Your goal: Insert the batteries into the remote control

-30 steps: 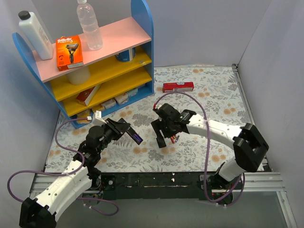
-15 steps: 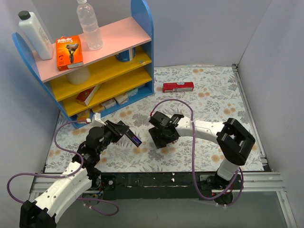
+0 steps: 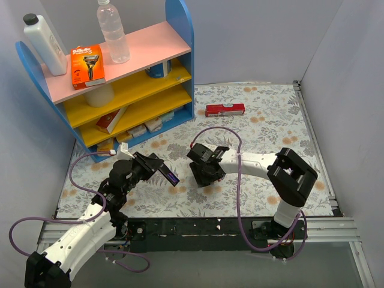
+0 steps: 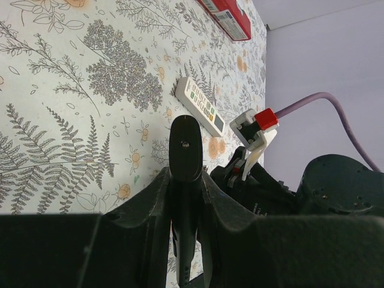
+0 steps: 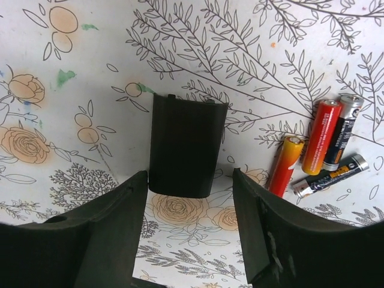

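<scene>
The left gripper is clamped narrow on a slim dark remote control, held clear of the worktop. The right gripper stands wide, its fingers astride a black cover plate lying flat. The batteries, four cells, lie clustered on the worktop just outside one right finger.

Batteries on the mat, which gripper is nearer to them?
Right. The right gripper hovers just beside the batteries, over a black cover; the left gripper sits farther off, clamping a dark remote.
</scene>
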`<action>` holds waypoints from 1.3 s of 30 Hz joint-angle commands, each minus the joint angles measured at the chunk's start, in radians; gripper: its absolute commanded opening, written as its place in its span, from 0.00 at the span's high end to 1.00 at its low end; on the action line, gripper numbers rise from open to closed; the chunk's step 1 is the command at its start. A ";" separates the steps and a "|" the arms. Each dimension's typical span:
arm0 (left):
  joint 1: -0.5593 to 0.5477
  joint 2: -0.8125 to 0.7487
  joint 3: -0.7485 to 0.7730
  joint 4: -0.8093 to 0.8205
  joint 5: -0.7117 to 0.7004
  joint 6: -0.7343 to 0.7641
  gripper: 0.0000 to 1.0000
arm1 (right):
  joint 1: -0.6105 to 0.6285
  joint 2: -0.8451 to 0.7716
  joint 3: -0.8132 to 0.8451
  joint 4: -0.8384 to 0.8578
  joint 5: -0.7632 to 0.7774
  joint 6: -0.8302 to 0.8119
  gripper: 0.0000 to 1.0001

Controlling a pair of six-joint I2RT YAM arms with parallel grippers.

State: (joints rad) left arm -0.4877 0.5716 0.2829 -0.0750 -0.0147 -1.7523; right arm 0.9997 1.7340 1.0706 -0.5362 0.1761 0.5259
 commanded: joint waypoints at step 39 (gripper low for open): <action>-0.002 0.194 -0.126 0.687 0.163 -0.205 1.00 | 0.151 -0.194 0.475 -0.246 -0.056 -0.302 0.67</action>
State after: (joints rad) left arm -0.4877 0.7567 0.1608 0.5110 0.1440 -1.9415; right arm 1.1122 1.4837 1.4567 -0.6743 0.1448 0.2466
